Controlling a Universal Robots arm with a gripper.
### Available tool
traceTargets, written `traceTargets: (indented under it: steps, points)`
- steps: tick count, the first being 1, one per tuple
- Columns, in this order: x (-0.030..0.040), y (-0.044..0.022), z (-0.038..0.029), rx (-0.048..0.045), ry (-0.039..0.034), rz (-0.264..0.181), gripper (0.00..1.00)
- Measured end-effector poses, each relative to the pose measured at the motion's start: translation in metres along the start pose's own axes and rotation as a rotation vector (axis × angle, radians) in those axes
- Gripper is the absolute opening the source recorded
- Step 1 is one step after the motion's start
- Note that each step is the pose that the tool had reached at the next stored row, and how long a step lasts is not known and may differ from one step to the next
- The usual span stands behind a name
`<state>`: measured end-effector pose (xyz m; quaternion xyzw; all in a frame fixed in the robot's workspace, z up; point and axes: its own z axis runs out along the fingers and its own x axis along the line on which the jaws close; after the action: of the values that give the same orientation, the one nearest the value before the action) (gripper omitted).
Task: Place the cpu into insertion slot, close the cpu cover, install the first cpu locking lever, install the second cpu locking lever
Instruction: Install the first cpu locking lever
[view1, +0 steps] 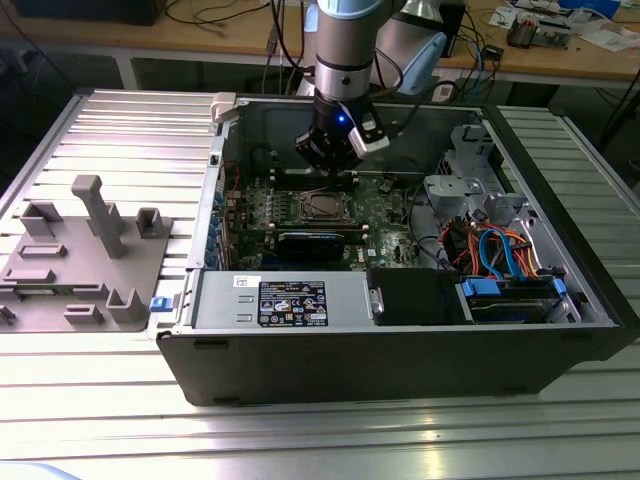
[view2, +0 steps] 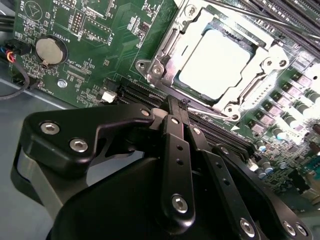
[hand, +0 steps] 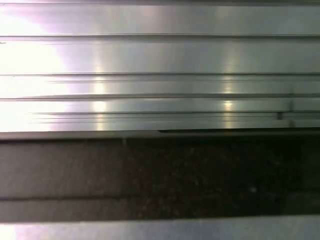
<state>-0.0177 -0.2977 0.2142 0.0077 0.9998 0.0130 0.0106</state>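
Observation:
The cpu (view2: 215, 62), a pale silver square, lies in the insertion slot (view1: 303, 207) on the green motherboard (view2: 100, 30) inside the open computer case. The silvery cpu cover (view2: 172, 47) lies flat around it, and the chip shows through the cover's window. In the exterior view my gripper (view1: 330, 152) hangs just behind the socket. In the second wrist view the black fingers (view2: 176, 130) are pressed together, and their tips meet the end of a thin wire locking lever (view2: 212, 111) along the socket's near edge. Whether they clamp it is unclear. A second thin lever (view2: 250, 15) runs along the far edge.
Black memory slots (view2: 135, 92) and a coin battery (view2: 51, 50) flank the socket. The case (view1: 400, 360) walls, a power supply (view1: 280, 300) and a drive bay with blue and orange cables (view1: 505, 255) surround the board. A grey fixture (view1: 85, 250) stands on the ribbed table (hand: 160, 60).

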Motion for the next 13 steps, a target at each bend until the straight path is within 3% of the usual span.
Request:
traceTargets:
  steps: [13]
  points:
    - [-0.0018,-0.0002,0.0069,0.0005,-0.0007,0.021,0.11]
